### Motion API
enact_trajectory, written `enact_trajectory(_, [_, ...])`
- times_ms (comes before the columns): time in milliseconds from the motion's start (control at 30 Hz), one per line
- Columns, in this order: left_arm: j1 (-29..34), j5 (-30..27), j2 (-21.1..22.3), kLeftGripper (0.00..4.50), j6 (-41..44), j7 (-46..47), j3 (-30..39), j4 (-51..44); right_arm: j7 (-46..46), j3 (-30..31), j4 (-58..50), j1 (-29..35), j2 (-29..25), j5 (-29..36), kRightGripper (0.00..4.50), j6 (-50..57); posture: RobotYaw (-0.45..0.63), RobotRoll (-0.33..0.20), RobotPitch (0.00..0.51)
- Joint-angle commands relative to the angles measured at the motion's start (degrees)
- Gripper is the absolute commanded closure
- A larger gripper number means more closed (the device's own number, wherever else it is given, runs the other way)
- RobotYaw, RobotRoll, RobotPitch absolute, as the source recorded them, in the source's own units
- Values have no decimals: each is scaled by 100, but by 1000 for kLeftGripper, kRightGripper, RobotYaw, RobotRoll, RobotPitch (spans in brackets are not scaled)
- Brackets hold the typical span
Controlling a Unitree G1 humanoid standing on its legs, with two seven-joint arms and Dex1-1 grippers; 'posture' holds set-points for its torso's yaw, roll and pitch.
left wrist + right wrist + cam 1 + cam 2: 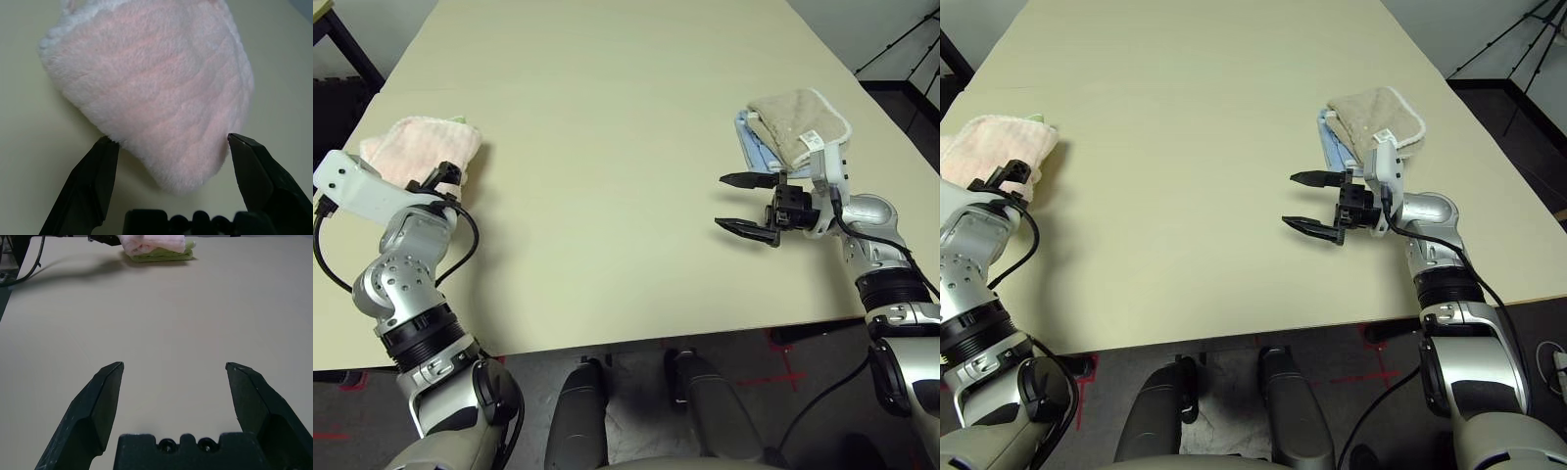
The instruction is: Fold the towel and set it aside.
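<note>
Towel: the pale pink towel [421, 147] lies folded into a compact bundle at the table's far left edge, on top of a green folded towel [161, 255] whose edge peeks out beneath it; that spot reads as the set-aside place, clear of the working middle.
Left gripper: the left gripper [176, 156] has its two black fingers spread wide on either side of the pink bundle's near corner, clamping nothing; the cloth sits between them and just ahead, so the towel looks released rather than held.
Right gripper: the right gripper [749, 204] hangs over the table with fingers parted and nothing between them, pointing across toward the left; it seems parked out of the way.
Other stack: a beige towel [801, 122] rests on a blue one [751, 145] at the right, just behind the right gripper.
Table: the cream table [607, 147] is bare in the middle.
Progress: judging by the layout, folding and placing are done; only pulling the left arm clear seems left.
</note>
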Motion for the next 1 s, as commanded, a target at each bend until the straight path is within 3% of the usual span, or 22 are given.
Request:
enact_trajectory(33, [180, -184, -19, 68, 287, 175, 139, -379, 22, 58, 82, -18, -23, -77, 0, -37, -20, 0, 188])
enact_trajectory(333, [931, -863, -116, 68, 1090, 657, 558, -1612, 19, 25, 199, -59, -11, -79, 0, -85, 7, 0, 193])
enact_trajectory(533, [1332, -1203, 531, 68, 1375, -83, 46, -2316, -592, -69, -232, -243, 329, 144, 0, 589, 26, 0, 190])
enact_trajectory(633, [1239, -873, 824, 68, 1027, -618, -497, -2276, -990, -72, -517, -370, 622, 211, 0, 810, 23, 0, 184])
enact_trajectory(867, [1177, 950, 1598, 68, -527, -1942, -2048, -1734, -1944, 36, -603, -786, 1189, -4, 0, 970, -19, 0, 163])
enact_trajectory(1000, [1101, 1872, 1747, 68, -1578, -2487, -2386, -894, -3688, -261, 309, -1549, 1800, -376, 0, 246, -44, 0, 143])
